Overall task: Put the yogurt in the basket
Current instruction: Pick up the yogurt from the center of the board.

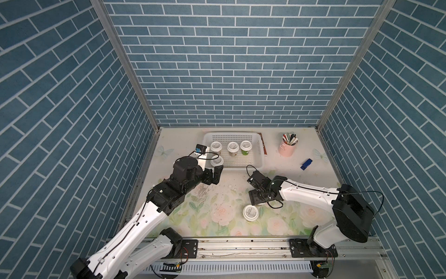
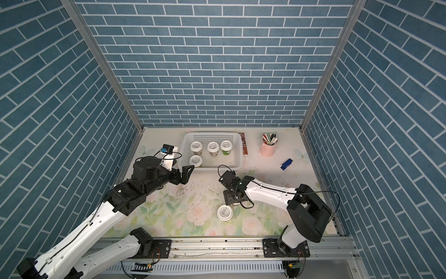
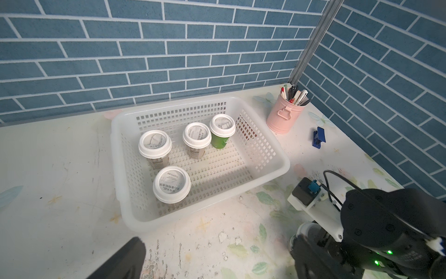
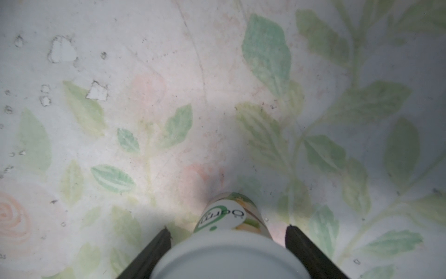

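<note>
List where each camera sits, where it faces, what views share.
Top views: high in front, looking down toward the back wall; left arm and right arm show.
Left wrist: on left arm, facing the basket and pink pen cup; both fingers show.
Right wrist: on right arm, looking down at the table; right gripper flanks a yogurt cup.
Shared: top and left wrist views show four yogurt cups in the basket.

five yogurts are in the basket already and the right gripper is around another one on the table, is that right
Not quite. The basket holds four yogurt cups, not five; the left wrist view shows them all. The rest stands: the right gripper has its jaws on either side of another cup standing on the table.
</note>
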Available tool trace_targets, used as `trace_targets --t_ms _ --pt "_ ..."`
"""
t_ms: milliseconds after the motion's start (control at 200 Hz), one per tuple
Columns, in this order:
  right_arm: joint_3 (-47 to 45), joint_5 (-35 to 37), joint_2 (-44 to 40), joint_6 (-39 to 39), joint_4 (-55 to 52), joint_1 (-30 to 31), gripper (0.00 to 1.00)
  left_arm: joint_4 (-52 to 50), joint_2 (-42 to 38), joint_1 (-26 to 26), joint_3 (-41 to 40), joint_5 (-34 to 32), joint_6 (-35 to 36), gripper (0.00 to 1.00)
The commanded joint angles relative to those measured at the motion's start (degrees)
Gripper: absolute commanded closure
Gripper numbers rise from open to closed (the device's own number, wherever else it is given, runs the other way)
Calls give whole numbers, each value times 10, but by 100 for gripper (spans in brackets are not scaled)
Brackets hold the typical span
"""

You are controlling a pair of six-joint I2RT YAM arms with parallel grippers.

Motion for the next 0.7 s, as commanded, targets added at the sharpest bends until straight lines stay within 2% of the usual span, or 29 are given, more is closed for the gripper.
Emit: trace_targets --t_ms 0,385,695 --pt "0 9 0 13 -8 2 24 0 0 -4 -2 2 6 0" --pt "22 22 -14 9 -26 2 26 -5 -1 -4 0 -1 7 0" --pt "76 41 -30 -14 -62 2 26 -6 -3 -3 -4 -3 7 0"
